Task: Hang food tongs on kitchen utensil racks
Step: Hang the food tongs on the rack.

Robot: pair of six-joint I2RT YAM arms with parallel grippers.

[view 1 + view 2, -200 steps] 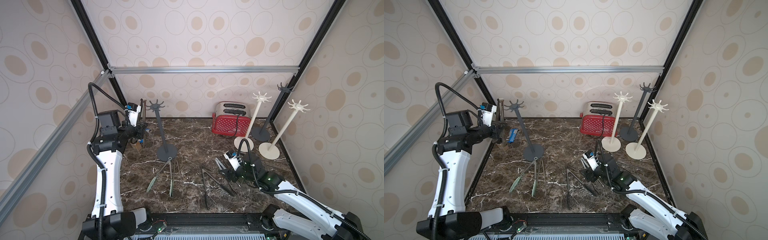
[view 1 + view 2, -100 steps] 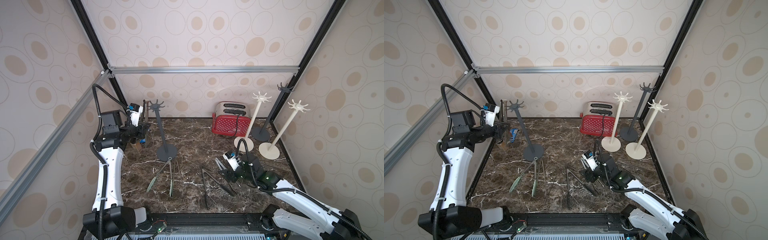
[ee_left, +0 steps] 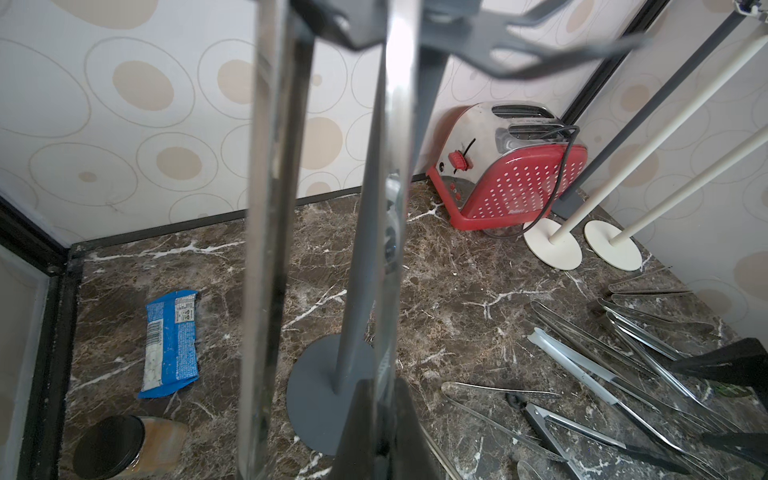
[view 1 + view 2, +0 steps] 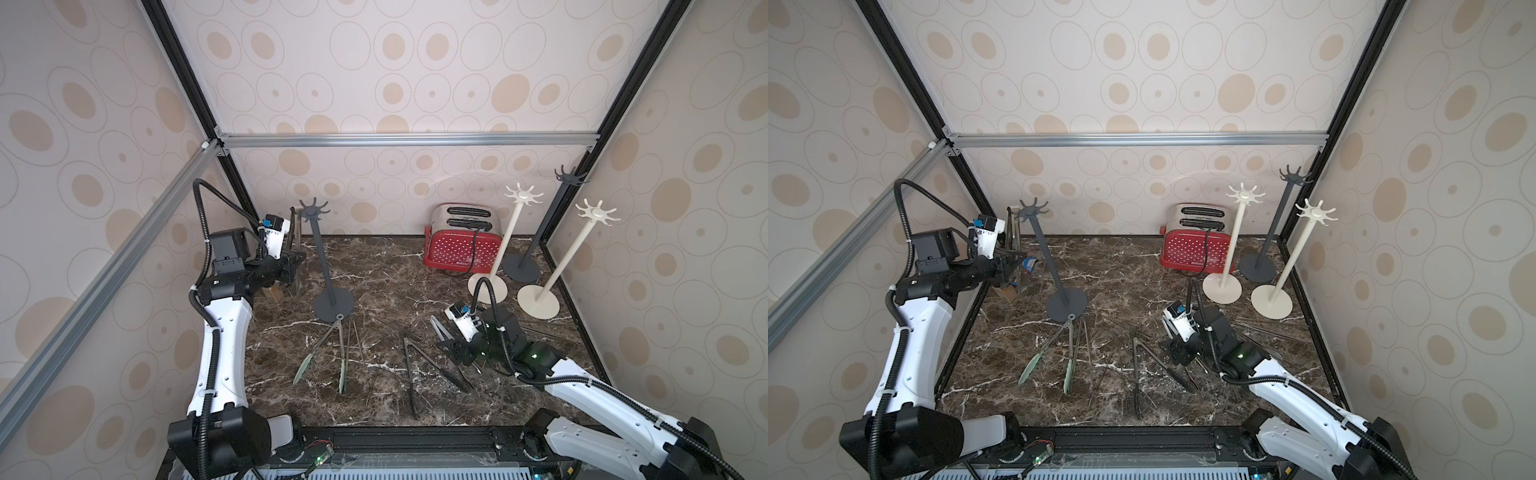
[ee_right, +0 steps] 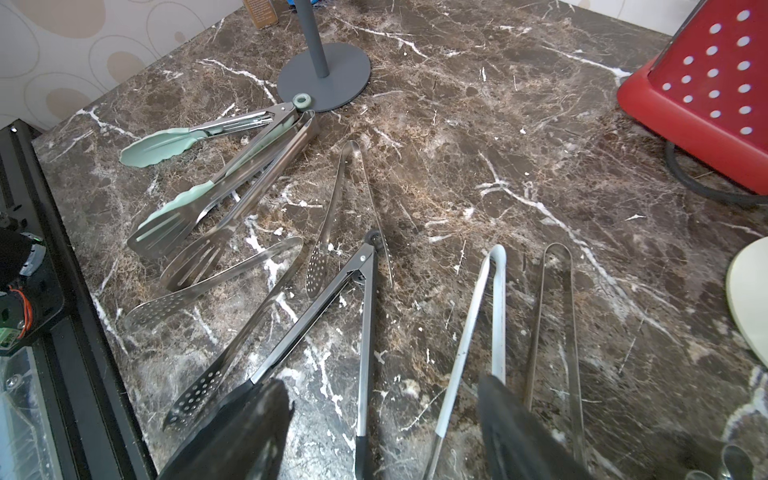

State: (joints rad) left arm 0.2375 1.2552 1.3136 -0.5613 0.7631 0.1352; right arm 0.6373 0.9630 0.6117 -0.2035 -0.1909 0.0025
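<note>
In both top views my left hand [image 4: 294,266] [image 4: 1011,262] is raised beside the near dark grey rack [image 4: 323,266] [image 4: 1040,253]. It is pinched shut on a steel pair of tongs [image 4: 296,232] that stands upright, top end just beside the hook crown [image 4: 314,211]. My right hand [image 4: 451,348] sits low over the loose tongs [image 4: 409,365] on the marble surface [image 4: 386,286]. In the left wrist view the held pair's two shiny arms rise past the crown [image 3: 457,37]; I cannot tell that either catches a hook. In the right wrist view my right hand is wide open and empty, fingers [image 5: 237,432] astride a black-handled pair [image 5: 362,332], a white pair [image 5: 478,316] alongside. I judge this the hanging step: next, keep lowering the top onto a hook, then release.
</note>
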